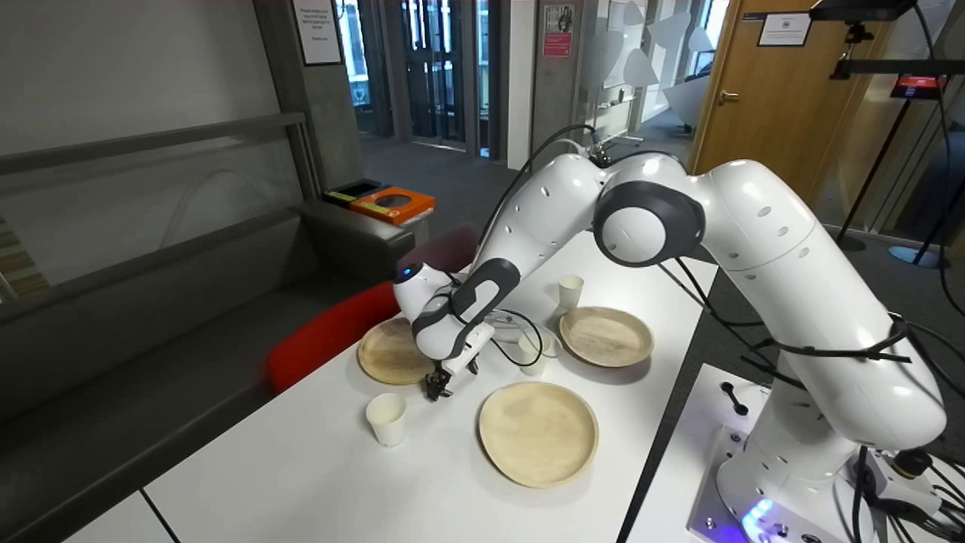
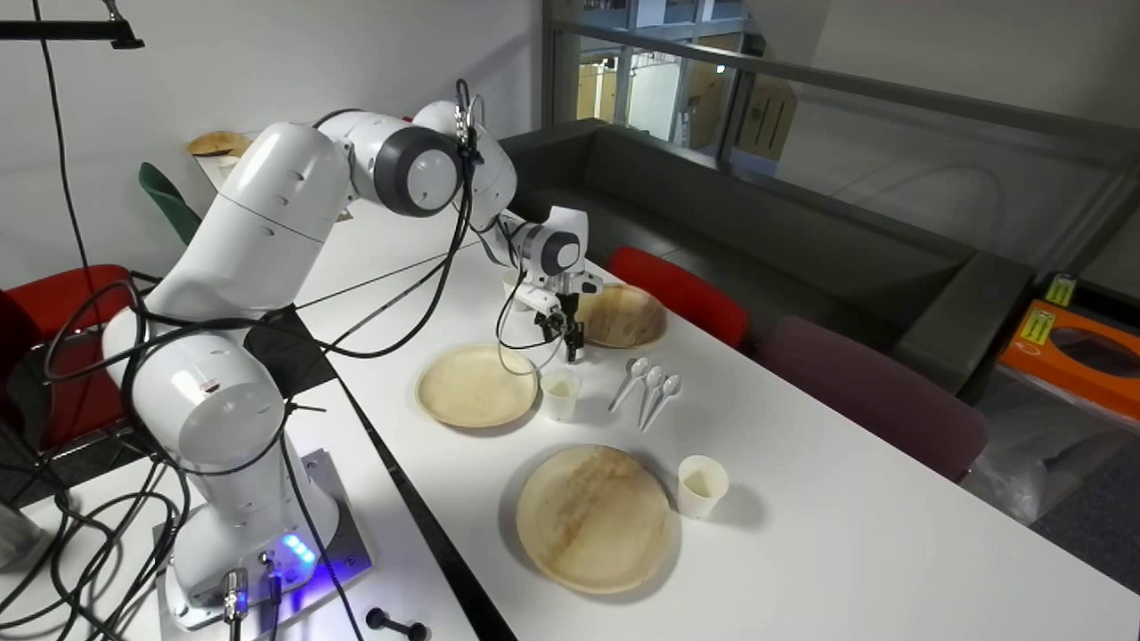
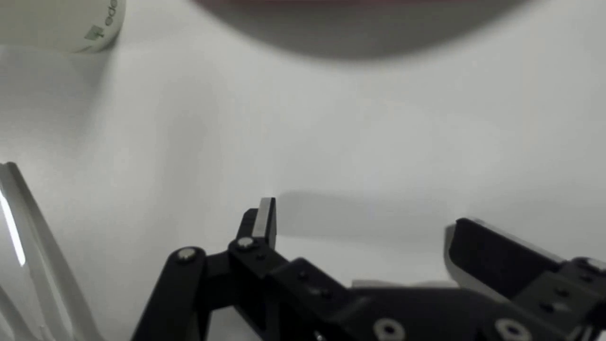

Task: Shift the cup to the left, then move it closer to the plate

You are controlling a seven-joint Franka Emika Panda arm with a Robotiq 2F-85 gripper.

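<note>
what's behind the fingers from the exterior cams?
In both exterior views, the tan dish by the red chair, and white table. The arm and fingers hide part of the dish's edge, so whether anything lies there, or the fingers touch it, can't be told.

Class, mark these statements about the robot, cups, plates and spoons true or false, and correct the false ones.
1. The gripper is open and holds nothing. True.
2. Three cups and three tan plates rest on the white table. True.
3. The plates are stacked. False: they lie apart from one another.
4. The spoons lie together on the table. True.
5. Every cup is tipped over. False: all three stand upright.
6. A cup stands on one of the plates. False: the cups all stand on the table itself.
</note>
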